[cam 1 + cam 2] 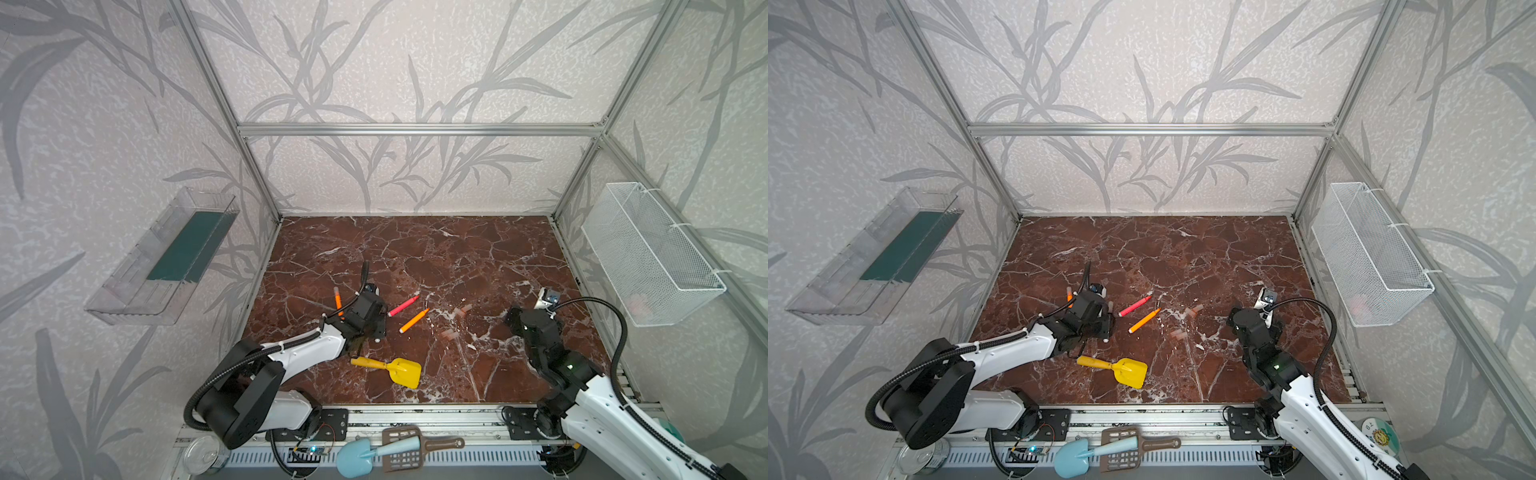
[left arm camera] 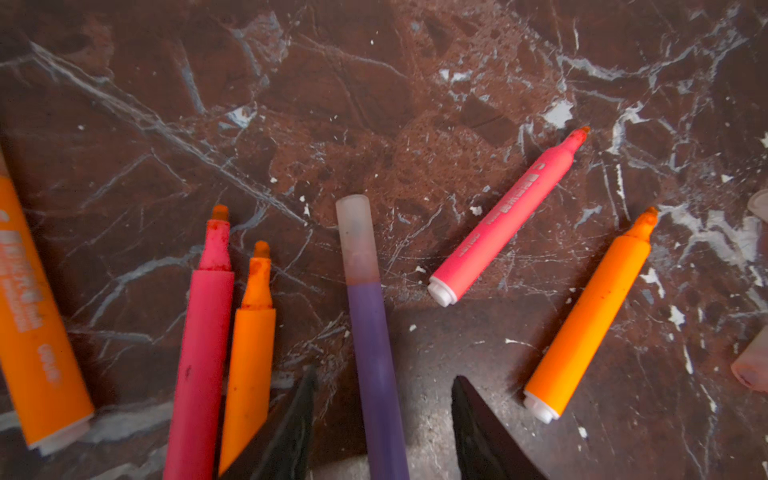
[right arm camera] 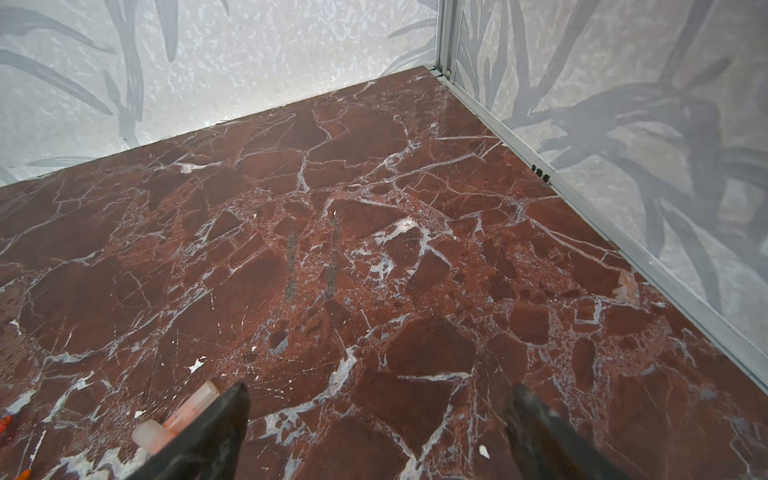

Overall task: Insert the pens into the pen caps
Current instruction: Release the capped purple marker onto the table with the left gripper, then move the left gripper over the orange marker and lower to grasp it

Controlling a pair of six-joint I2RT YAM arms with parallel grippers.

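Observation:
A purple pen [image 2: 374, 353] with a translucent pen cap [image 2: 356, 237] on its tip lies on the marble between the jaws of my left gripper [image 2: 384, 376]. The jaws stand apart, with a gap on each side of the pen. Uncapped beside it lie a pink pen [image 2: 203, 332] and an orange pen [image 2: 249, 353], and farther off another pink pen [image 2: 498, 224] and orange pen [image 2: 590, 307]. One more orange pen [image 2: 33, 311] is at the edge. My right gripper [image 3: 380, 390] is open and empty, with two loose pen caps [image 3: 195, 405] by one finger.
A yellow toy shovel [image 1: 390, 370] lies near the front, by the left arm. A white wire basket [image 1: 652, 253] hangs on the right wall and a clear tray [image 1: 162, 257] on the left wall. A blue shovel [image 1: 353, 457] rests on the front rail.

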